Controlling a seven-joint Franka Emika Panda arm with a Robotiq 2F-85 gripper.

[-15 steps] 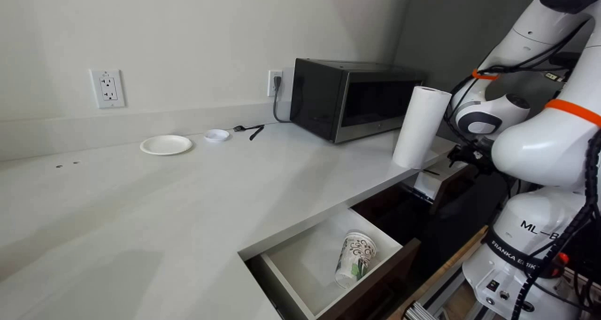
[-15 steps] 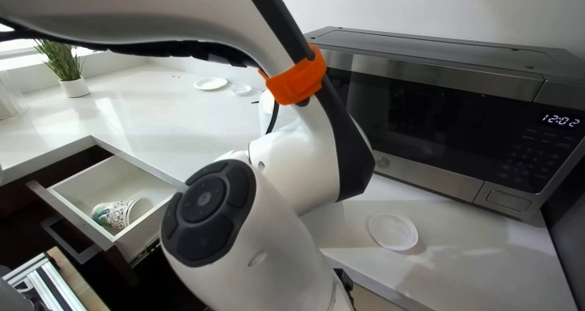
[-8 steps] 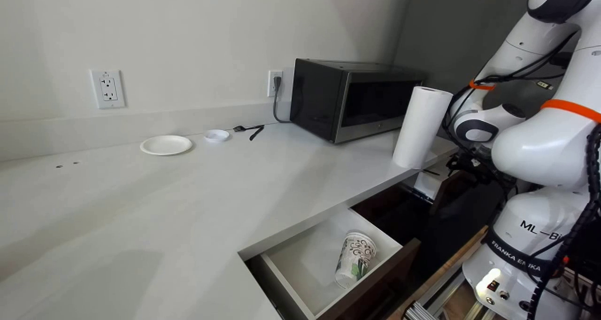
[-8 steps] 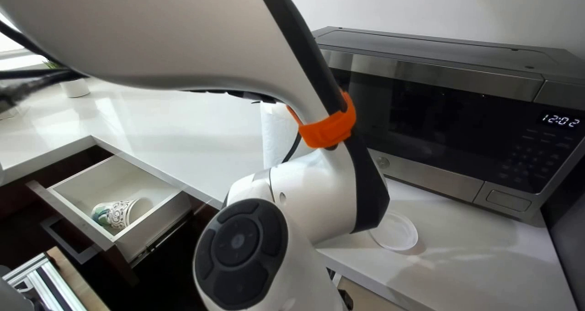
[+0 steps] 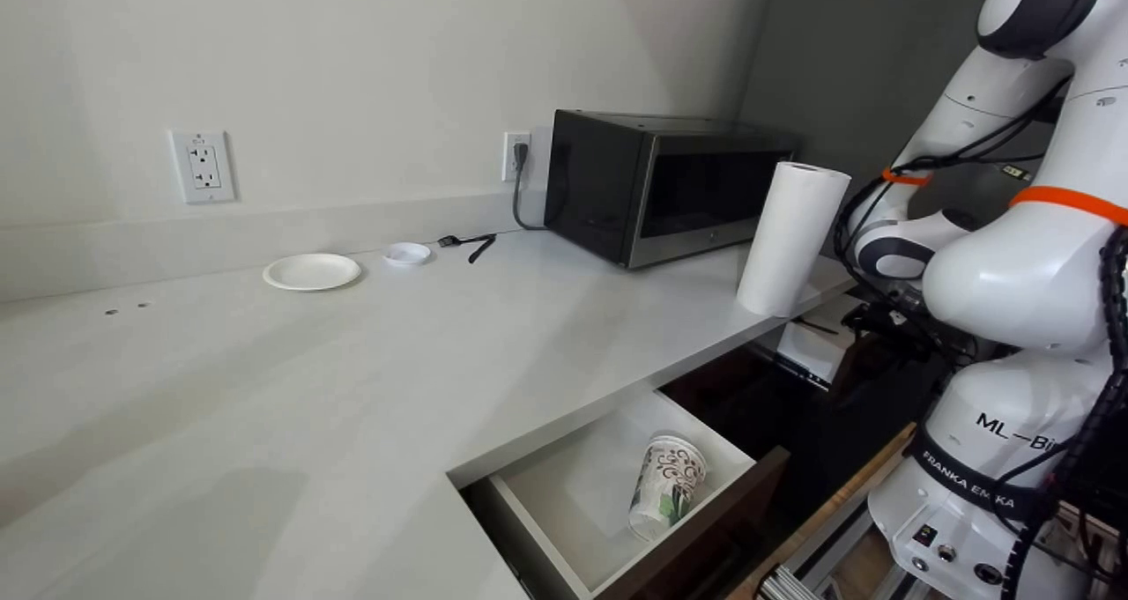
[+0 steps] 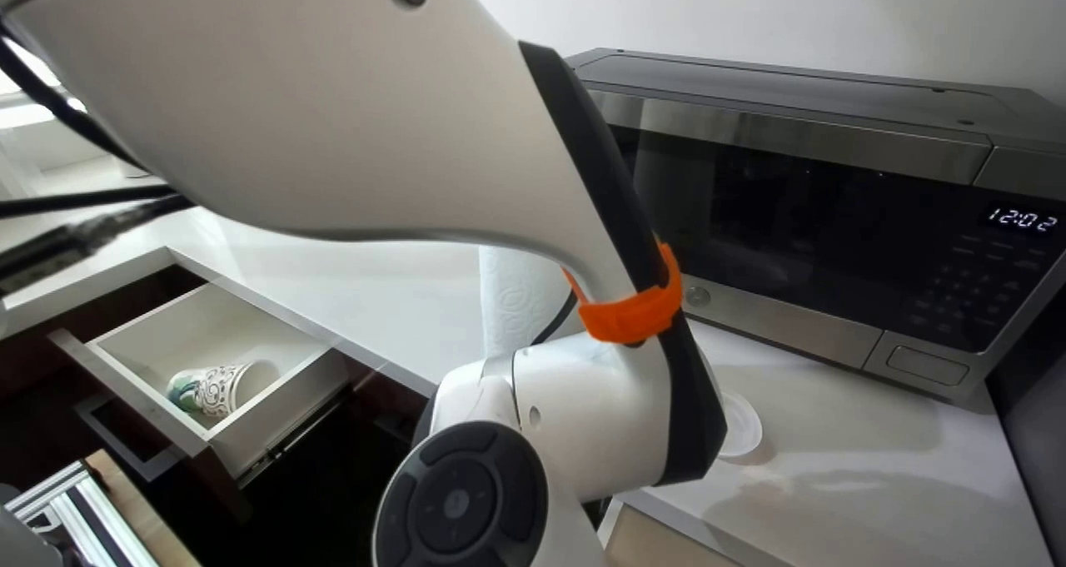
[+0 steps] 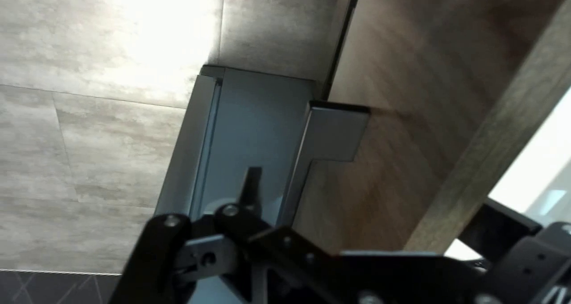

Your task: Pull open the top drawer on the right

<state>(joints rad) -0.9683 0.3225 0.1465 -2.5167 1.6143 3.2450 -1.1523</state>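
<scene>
Straddling the front panel (image 7: 401, 139) of the right drawer (image 7: 513, 121), the gripper (image 7: 374, 197) enters from the bottom of the wrist view with its fingers spread wide. One finger (image 7: 251, 188) is on the handle side, the other over the drawer's white inside. Whether either touches the wood, I cannot tell. A dark handle (image 7: 334, 132) is fixed to the panel's brown face, and pale floor tiles (image 7: 111, 152) lie below.

In an exterior view, the robot arm (image 5: 1049, 256) bends down at the far end of the counter (image 5: 352, 388), where the right drawer stands pulled out. Near it, a paper towel roll (image 5: 791, 239) stands upright by the counter's edge, with a microwave (image 5: 670, 186) behind. A nearer drawer (image 5: 564, 512) is also out, and a patterned paper cup (image 5: 667, 485) lies in it. Along the wall (image 5: 379, 80) sit a plate (image 5: 310, 271), a small bowl (image 5: 406, 254), a black fork (image 5: 463, 240) and a black knife (image 5: 482, 249).

In an exterior view, the arm, ringed by an orange band (image 6: 633, 313), covers much of the middle. The right drawer's pale inside shows at the bottom, just past the counter's edge. A round lid (image 6: 741, 425) on the counter is partly hidden by the arm, and the microwave's clock (image 6: 1023, 219) reads 12:02.
</scene>
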